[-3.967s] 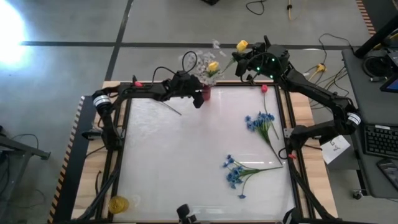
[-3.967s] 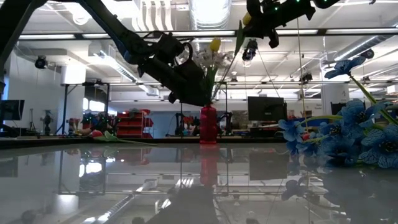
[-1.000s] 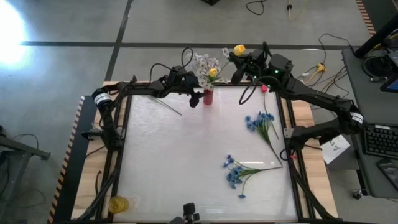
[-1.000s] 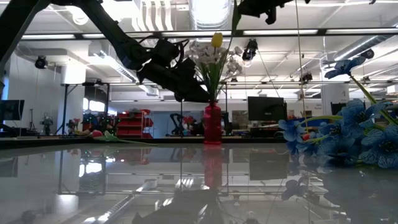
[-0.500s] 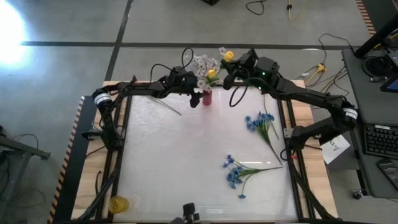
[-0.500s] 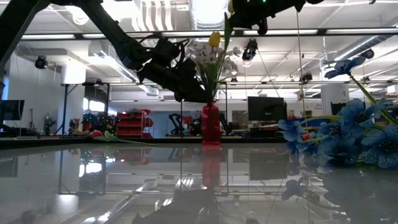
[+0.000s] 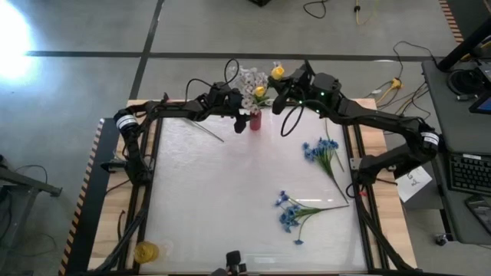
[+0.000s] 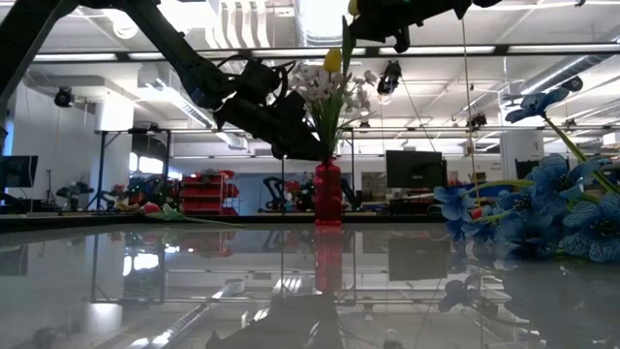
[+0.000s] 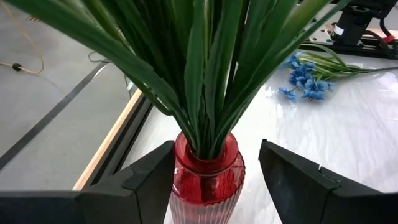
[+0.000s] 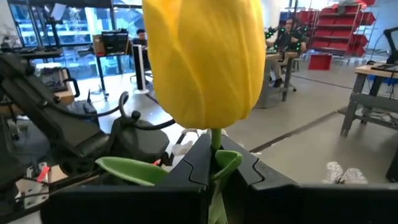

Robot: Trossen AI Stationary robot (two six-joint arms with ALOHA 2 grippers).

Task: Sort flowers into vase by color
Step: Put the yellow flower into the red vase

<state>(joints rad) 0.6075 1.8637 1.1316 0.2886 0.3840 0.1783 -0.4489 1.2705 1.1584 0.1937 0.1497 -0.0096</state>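
A red ribbed vase (image 7: 255,119) (image 8: 327,194) stands by the table's far edge, holding white sprays (image 7: 250,79) and one yellow bud (image 7: 261,91) on green stems. My left gripper (image 9: 214,186) (image 7: 244,121) is open, with one finger on each side of the vase's body (image 9: 208,180). My right gripper (image 10: 214,180) (image 7: 290,81) is up high just right of the vase, shut on a yellow flower whose bud (image 10: 202,59) (image 7: 278,71) is above the bouquet. Two blue clusters (image 7: 321,152) (image 7: 291,208) and a pink bud (image 7: 326,109) lie on the table. My left gripper: one finger (image 9: 149,180) stands right at the vase's wall, but I cannot tell whether it touches. My right gripper pinches the yellow flower's stem (image 10: 215,146) just under the bud, coming roughly level from the table's right. The flower is lifted clear; its stem (image 8: 339,78) slants down into the bouquet's leaves.
Another pink-red bud (image 7: 168,103) (image 8: 150,207) lies at the far left corner, its stem reaching inward. A yellow object (image 7: 146,250) sits on the table top at the near left corner. The white table top (image 7: 222,199) is otherwise bare across its middle and left.
My right gripper has carried the yellow flower toward the table's left, from right of the vase to above the bouquet, staying shut on the stem. The stem's lower part has swung in among the vase's leaves. The vase has kept still; my left gripper has opened wider and turned a little.
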